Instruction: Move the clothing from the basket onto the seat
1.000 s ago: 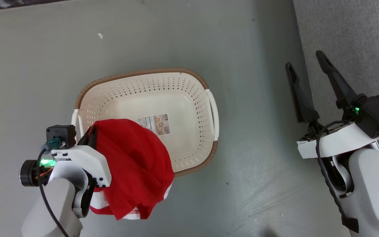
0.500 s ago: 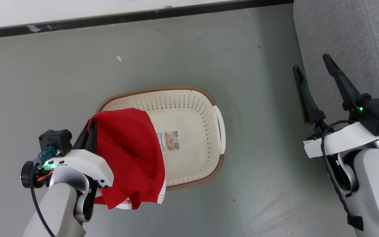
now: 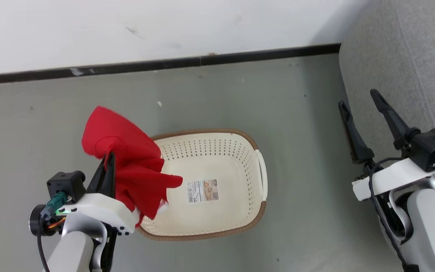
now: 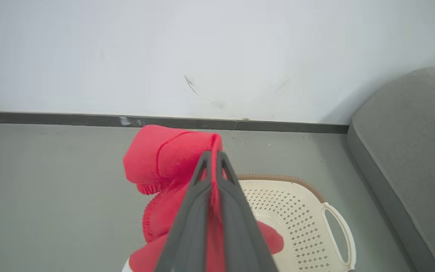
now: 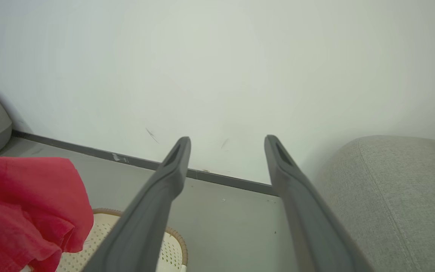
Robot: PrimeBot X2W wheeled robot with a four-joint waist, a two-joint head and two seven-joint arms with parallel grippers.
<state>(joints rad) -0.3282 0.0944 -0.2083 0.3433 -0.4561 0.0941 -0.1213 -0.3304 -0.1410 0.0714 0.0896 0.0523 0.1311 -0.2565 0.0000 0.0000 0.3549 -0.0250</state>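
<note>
Over the left end of the basket (image 3: 207, 132), the left pincer (image 3: 108, 160) is pressed together on a fold of the red clothing (image 3: 127, 166). The cloth is caught between its two dark fingers and bunched above their tips, and the rest droops across the basket's left rim. In the left wrist view the fabric runs as a thin red strip between the closed fingers. The basket stands on the grey floor (image 3: 51, 113) near a white wall (image 3: 164, 30), with a label sticker (image 3: 202, 190) showing on its bottom. The right pincer (image 3: 358, 99) is spread wide and holds nothing. It hangs at the edge of the grey seat (image 3: 398, 56), which lies to the basket's right, well apart from the garment.
</note>
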